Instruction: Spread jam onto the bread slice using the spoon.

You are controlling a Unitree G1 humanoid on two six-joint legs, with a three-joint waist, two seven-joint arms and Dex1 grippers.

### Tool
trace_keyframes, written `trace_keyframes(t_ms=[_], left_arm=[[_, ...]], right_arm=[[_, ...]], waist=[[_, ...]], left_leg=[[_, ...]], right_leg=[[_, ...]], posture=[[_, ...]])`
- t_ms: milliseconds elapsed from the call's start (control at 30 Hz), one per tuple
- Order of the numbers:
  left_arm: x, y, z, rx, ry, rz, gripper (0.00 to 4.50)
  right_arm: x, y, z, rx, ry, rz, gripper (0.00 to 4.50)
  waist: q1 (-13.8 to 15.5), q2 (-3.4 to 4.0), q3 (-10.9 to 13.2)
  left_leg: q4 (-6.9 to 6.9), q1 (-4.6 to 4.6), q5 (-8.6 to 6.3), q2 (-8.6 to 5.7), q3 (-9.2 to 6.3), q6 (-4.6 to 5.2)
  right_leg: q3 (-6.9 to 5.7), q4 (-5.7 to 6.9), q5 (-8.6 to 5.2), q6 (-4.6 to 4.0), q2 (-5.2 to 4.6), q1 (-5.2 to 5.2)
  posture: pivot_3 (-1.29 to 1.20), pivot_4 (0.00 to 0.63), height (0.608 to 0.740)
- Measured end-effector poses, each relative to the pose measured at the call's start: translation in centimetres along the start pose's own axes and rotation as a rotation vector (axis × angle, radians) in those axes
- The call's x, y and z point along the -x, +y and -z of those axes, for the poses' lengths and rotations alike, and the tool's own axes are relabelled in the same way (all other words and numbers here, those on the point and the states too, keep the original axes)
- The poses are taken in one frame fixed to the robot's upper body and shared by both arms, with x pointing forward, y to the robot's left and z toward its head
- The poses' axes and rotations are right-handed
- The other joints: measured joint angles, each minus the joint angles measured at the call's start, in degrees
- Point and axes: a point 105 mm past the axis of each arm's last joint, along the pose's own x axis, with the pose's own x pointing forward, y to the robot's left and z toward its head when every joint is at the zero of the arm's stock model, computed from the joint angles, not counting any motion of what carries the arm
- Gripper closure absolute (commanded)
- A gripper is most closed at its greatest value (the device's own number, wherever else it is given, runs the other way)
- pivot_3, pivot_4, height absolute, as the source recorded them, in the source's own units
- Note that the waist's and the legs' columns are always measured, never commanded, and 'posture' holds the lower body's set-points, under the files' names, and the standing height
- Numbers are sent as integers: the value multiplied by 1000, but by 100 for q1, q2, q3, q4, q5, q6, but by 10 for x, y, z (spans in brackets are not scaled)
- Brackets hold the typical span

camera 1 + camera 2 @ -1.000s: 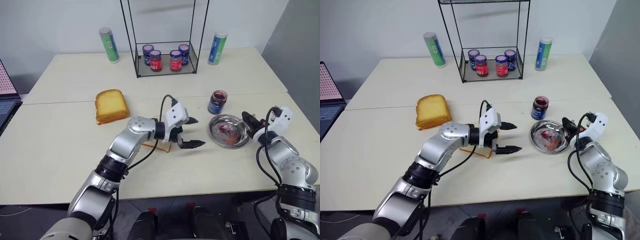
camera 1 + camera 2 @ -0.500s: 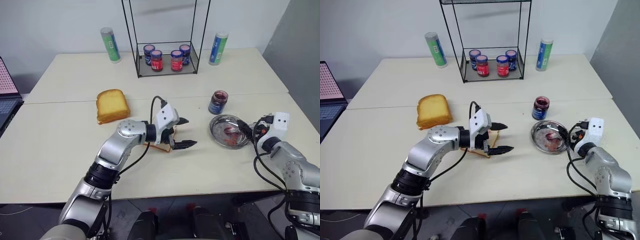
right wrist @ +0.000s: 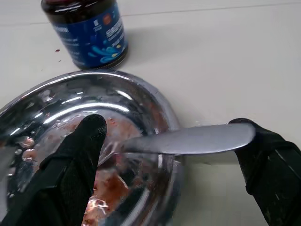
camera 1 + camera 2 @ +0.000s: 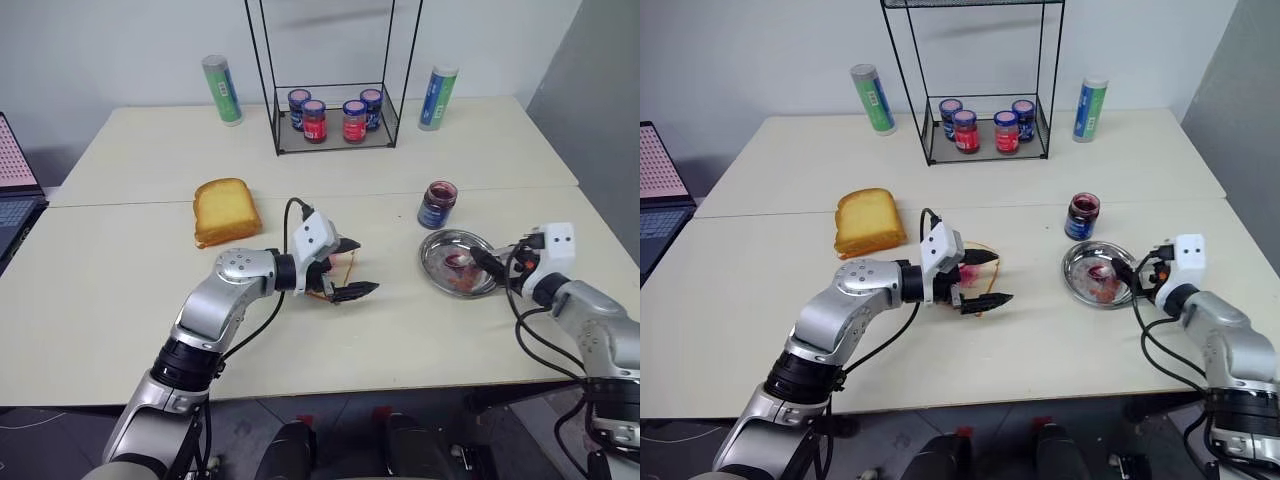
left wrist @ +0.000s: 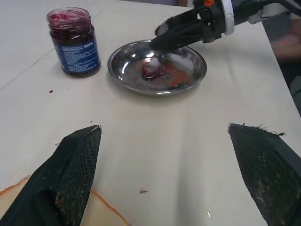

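Right hand point(image 3: 169, 136) has just spread its fingers, leaving the spoon point(image 3: 188, 140) resting across the steel plate point(image 4: 440, 250); left hand point(image 4: 978, 277), also spread, hovers over the jam-smeared bread slice point(image 4: 985, 262) on the table point(image 4: 120, 300): spreading looks finished

the spoon point(image 3: 188, 140) is shiny silver metal with a slim flat handle. it lies with its bowl end down inside the round steel plate point(image 4: 432, 247), which is smeared with red, and its handle slants out over the plate's rim. the jam point(image 5: 74, 43) is a dark red spread in a small clear glass jar with a dark blue label, lid off, upright on the table just beside the plate. the bread point(image 4: 985, 257) is a thin pale slice with a tan crust, lying flat near the table's middle, a pinkish-red smear on its face.
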Motion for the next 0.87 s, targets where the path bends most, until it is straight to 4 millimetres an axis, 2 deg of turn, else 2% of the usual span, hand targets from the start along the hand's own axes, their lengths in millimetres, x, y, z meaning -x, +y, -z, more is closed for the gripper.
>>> trace_keyframes(t_ms=[133, 300, 367, 433, 467, 500, 567, 600, 667, 767, 867], left_arm=[[14, 6, 7, 17, 21, -57, 0], [30, 7, 15, 23, 56, -94, 0], [48, 17, 16, 43, 78, -151, 0], [70, 28, 16, 65, 105, -220, 0], [84, 35, 15, 72, 116, -264, 0], [99, 38, 15, 80, 146, -296, 0], [116, 39, 16, 103, 174, -326, 0], [133, 39, 20, 141, 199, -355, 0], [162, 40, 23, 198, 234, -417, 0], [182, 39, 19, 237, 233, -454, 0], [187, 35, 17, 260, 220, -453, 0]], right_arm=[[20, -6, -13, 0, 32, -44, 43], [30, -11, -12, 6, 75, -56, 43], [36, -17, -25, 48, 66, -45, 43], [41, -14, -47, 94, 42, -64, 43], [46, -8, -62, 122, 16, -94, 43], [52, 6, -76, 158, 6, -166, 43], [61, 26, -85, 196, 15, -271, 43], [69, 45, -84, 223, 52, -376, 43], [81, 65, -74, 243, 131, -501, 43], [86, 75, -67, 237, 171, -560, 43], [86, 72, -59, 217, 197, -559, 43]], waist=[[4, -1, 0], [7, -1, 0], [5, -1, 1], [-23, 1, 2], [-27, 1, 1], [-30, 1, 2], [-25, 0, 2], [-14, -2, 4], [-3, -13, 10], [37, -32, 20], [113, -34, 21]], left_leg=[[1, 1, 0, -1, 0, 1], [0, 1, 0, 0, 1, 1], [2, 1, 0, 0, 5, 1], [0, 2, 0, 0, 6, 1], [-1, 3, -1, 1, 3, 1], [-5, 2, -1, 4, -1, 1], [-5, -1, -1, 5, -5, 1], [-5, -1, -2, 17, -8, 2], [-4, -2, -2, 33, -6, 2], [3, 4, -2, 34, -1, 2], [5, 6, -2, 29, -6, 1]], right_leg=[[-1, -1, 0, 0, 1, 3], [-1, 0, 0, 0, 1, 2], [0, 1, 0, 0, 1, 0], [0, 1, 0, 0, 3, -2], [-5, 1, 0, 0, 5, 0], [-7, -2, -1, 0, 7, -1], [-11, -3, -1, -1, 6, 0], [-12, -6, -1, -1, 5, 2], [-13, -10, -1, 0, 4, 3], [-13, -11, 0, 2, 3, 12], [-18, -12, 1, 4, -1, 21]], posture=[[0, 150, 740], [0, 150, 740], [0, 150, 740], [0, 150, 740], [0, 150, 740], [0, 150, 740], [0, 150, 740], [0, 150, 740], [0, 150, 740], [0, 150, 740], [0, 150, 740]])
